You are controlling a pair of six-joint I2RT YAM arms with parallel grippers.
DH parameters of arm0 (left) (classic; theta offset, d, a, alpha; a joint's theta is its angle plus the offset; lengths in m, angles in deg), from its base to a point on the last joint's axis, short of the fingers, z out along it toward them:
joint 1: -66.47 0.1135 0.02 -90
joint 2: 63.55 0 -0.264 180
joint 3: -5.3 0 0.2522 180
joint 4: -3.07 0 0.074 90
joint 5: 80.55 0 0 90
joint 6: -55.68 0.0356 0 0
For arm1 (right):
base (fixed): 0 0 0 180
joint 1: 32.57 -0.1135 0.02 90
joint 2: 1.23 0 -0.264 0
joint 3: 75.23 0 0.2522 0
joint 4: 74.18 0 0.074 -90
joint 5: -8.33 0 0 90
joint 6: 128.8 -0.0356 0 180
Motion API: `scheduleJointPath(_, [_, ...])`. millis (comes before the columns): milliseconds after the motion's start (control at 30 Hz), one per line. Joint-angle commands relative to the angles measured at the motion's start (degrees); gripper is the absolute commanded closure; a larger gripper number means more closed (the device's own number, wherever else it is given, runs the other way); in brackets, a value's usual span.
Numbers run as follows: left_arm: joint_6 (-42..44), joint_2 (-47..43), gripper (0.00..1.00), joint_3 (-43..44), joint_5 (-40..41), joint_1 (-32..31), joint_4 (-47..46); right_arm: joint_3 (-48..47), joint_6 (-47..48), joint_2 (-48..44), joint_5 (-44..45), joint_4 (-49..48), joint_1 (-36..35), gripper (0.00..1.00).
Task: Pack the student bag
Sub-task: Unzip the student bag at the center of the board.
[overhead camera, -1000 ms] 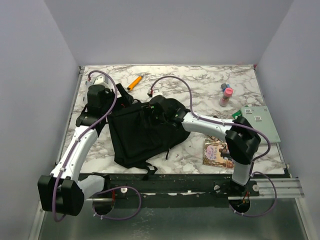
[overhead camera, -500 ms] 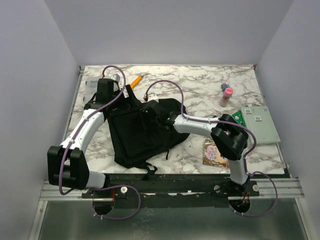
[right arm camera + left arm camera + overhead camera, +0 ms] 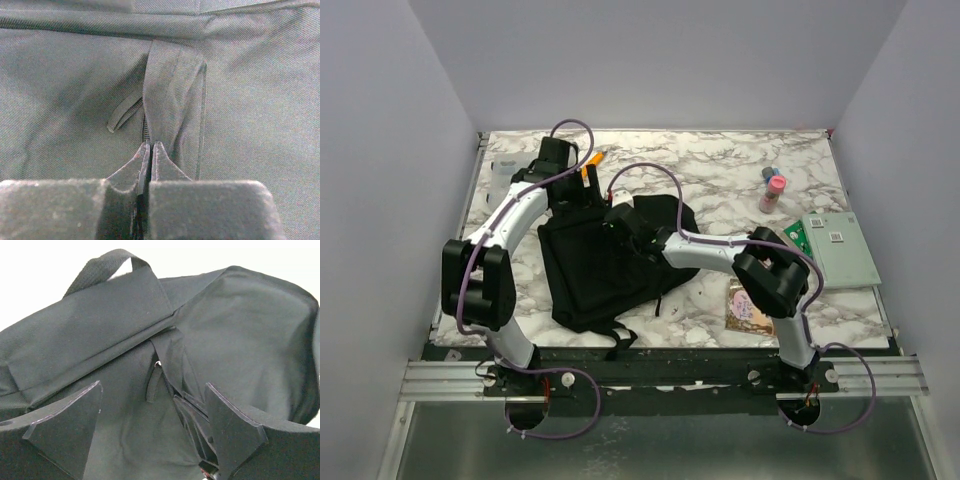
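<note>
A marble table [image 3: 720,170] bears the student bag [image 3: 590,275], orange pen [image 3: 594,157], pink bottle [image 3: 773,192], green board [image 3: 840,248], booklet [image 3: 745,305].

Nothing legible anywhere here. The green board [image 3: 850,258] carries small white squares (too tiny to make out), and the booklet [image 3: 748,305] cover is just blur.

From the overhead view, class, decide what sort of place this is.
Probably a robot lab test cell: a marble-patterned table enclosed by plain grey walls, with an aluminium mounting rail along its near edge.
</note>
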Motion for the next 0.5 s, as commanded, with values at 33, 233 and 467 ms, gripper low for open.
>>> scheduleJointPath(33, [2.46, 5.93, 0.18, 1.91, -2.13, -1.85, 4.45, 3.83, 2.79, -2.87, -0.05, -4.92, 0.28, 0.99])
scheduleJointPath(233, [1.4, 6.28, 0.22, 2.18, -5.98, -1.92, 3.38, 6.76, 1.38, -6.1, -9.03, -8.46, 1.39, 0.99])
scheduleJointPath(467, [2.97, 1.89, 0.51, -0.52, -5.04, -2.17, 2.52, 12.37, -2.66, -10.31, -19.05, -14.34, 5.49, 1.0])
